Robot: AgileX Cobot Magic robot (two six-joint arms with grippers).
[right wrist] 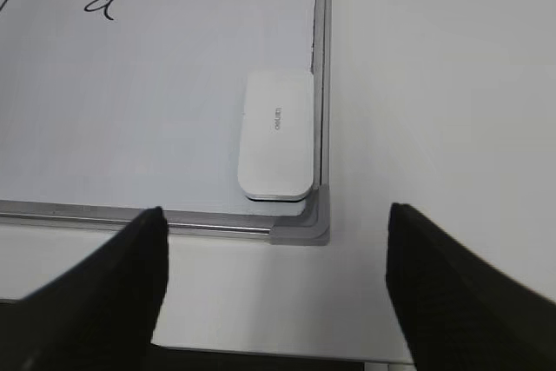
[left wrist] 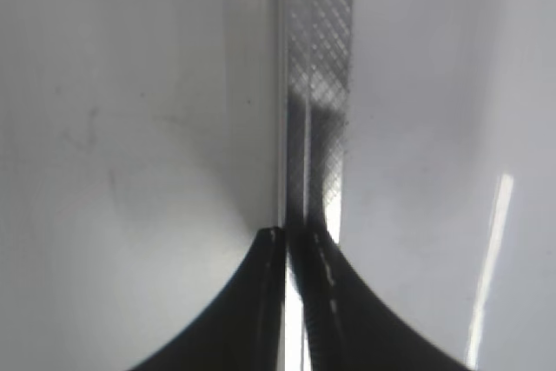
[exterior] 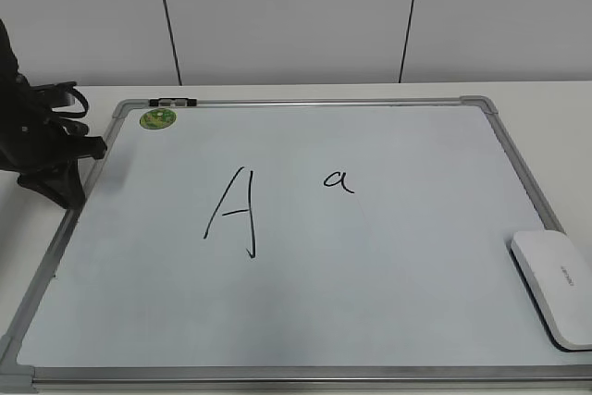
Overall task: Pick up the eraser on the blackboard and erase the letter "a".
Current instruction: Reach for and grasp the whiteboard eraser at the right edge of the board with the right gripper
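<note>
Eraser (right wrist: 277,135) lay ungrasped ahead of wide-open, empty right gripper (right wrist: 274,288); letter "a" (right wrist: 101,6) unerased; left gripper (left wrist: 295,245) closed, empty.

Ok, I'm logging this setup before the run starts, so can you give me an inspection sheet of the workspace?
Surface: white table, blackboard lying flat on it.
Job's things: eraser lies on the board against its right frame, near the front right corner; letter "a" intact, right of a large "A".
Clutter: green sticker at the board's far left corner; otherwise nothing seen.
Grippers: left gripper shut, empty, at the board's left frame; right gripper open, empty, above the table just outside the eraser's corner.
Cables: nothing seen.
Surroundings: white panelled wall.
</note>
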